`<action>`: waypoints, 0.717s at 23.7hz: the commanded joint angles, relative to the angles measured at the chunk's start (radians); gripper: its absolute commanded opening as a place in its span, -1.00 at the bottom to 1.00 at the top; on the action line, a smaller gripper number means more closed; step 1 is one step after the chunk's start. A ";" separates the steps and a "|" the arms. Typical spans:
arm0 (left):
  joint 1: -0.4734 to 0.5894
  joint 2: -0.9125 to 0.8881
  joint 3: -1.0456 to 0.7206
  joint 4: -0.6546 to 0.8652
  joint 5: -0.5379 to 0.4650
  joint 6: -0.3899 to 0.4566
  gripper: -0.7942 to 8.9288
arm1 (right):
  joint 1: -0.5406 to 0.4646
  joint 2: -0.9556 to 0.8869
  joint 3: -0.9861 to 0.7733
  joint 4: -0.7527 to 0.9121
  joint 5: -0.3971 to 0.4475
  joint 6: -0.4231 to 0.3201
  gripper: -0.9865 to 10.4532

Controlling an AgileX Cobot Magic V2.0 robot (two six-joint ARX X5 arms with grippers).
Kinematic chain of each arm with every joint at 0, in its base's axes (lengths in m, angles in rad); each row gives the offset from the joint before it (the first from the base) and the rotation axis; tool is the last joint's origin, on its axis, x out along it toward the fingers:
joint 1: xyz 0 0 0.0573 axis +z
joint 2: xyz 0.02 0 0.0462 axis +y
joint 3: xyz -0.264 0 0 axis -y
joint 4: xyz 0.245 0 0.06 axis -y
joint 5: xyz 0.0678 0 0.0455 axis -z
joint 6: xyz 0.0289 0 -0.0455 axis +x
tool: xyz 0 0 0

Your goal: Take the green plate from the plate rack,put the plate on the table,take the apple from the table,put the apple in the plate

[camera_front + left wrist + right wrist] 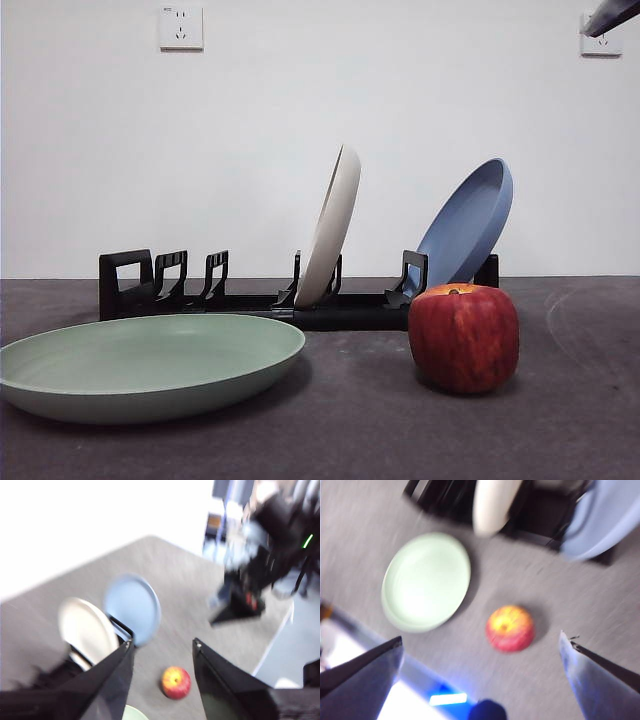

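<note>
The green plate (150,365) lies flat on the table (360,430) at the front left, also in the right wrist view (426,580). The red apple (464,337) stands on the table to its right, apart from it (510,628) (176,682). Behind them is the black plate rack (250,295). My right gripper (480,655) hangs high above the apple and plate, jaws wide open and empty. My left gripper (162,652) is also high up, open and empty, with the apple far below between its jaws. In the front view only a grey arm tip (612,16) shows at the top right corner.
A cream-white plate (330,228) and a blue plate (468,225) stand upright in the rack. The left slots (165,275) of the rack hold nothing. A white wall with sockets (181,28) rises behind the table. Both wrist views are blurred.
</note>
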 commanded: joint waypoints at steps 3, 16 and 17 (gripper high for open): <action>0.000 -0.071 0.156 -0.196 0.006 0.013 -0.43 | 0.107 0.002 -0.046 -0.017 0.070 -0.010 0.16; -0.002 -0.234 -0.028 -0.201 0.210 -0.029 -0.43 | 0.257 0.003 -0.320 0.232 0.238 0.140 0.16; -0.002 -0.245 -0.089 -0.201 0.211 -0.039 -0.43 | 0.259 0.003 -0.327 0.247 0.245 0.145 0.16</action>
